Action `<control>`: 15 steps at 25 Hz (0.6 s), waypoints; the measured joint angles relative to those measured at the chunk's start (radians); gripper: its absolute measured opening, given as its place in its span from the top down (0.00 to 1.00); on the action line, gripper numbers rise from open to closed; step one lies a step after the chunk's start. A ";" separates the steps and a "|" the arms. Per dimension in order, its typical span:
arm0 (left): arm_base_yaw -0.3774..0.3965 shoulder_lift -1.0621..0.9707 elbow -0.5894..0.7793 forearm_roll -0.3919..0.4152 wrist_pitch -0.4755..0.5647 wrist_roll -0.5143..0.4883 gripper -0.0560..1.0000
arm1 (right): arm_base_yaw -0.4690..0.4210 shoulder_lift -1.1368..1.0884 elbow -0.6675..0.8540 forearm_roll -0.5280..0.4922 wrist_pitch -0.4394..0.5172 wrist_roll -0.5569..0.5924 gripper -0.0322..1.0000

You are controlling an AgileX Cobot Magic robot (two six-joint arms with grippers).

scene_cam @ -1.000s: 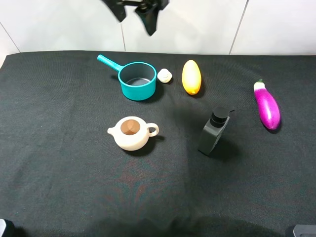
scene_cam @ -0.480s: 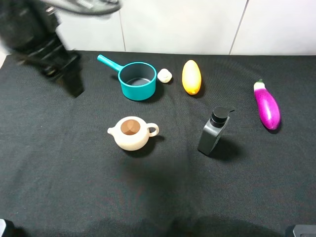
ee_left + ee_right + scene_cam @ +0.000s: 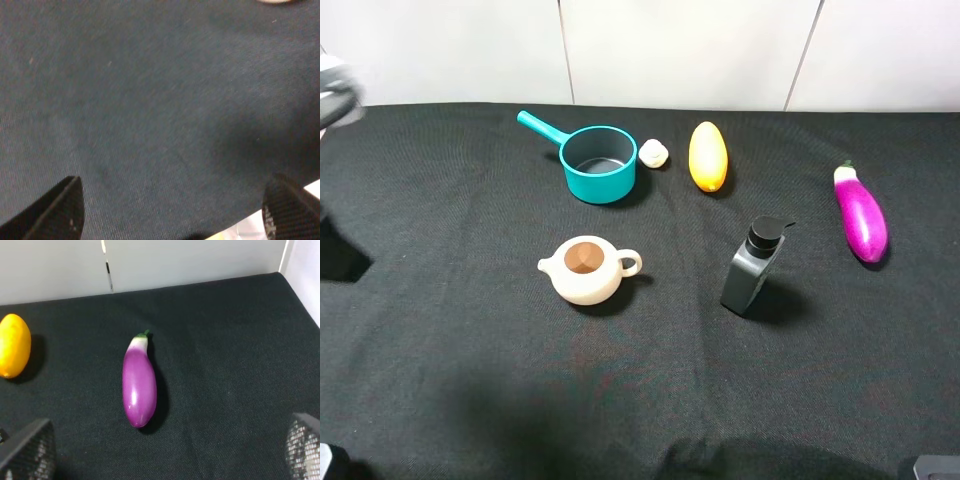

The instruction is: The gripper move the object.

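Left gripper (image 3: 172,210) open wide, fingers (image 3: 55,210) far apart, nothing between, hovering high. In the high view its arm is only a blur at 9 o'clock edge. Right gripper (image 3: 165,452) spread wide too, empty.

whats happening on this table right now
Nothing is being held. The small cream-white garlic-like lump sits on the black cloth beside the teal saucepan, with a yellow oval fruit on its other side. The left gripper is open over bare cloth at the far left edge. The right gripper is open too, looking at the purple eggplant. A beige teapot and dark pump bottle stand nearer the front.
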State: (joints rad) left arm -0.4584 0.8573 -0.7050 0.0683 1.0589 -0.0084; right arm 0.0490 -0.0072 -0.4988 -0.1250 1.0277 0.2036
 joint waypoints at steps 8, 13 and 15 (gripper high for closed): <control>0.211 -0.432 0.153 -0.024 -0.004 0.017 0.22 | 0.000 0.000 0.000 0.000 0.000 0.000 0.30; 0.313 -0.620 0.180 -0.041 -0.004 0.018 0.22 | 0.000 0.000 0.000 0.000 0.000 0.000 0.30; 0.345 -0.665 0.196 -0.043 -0.005 0.018 0.22 | 0.000 0.000 0.000 0.000 0.000 0.000 0.30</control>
State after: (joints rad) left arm -0.1132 0.1921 -0.5085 0.0249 1.0542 0.0100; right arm 0.0490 -0.0072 -0.4988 -0.1250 1.0277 0.2036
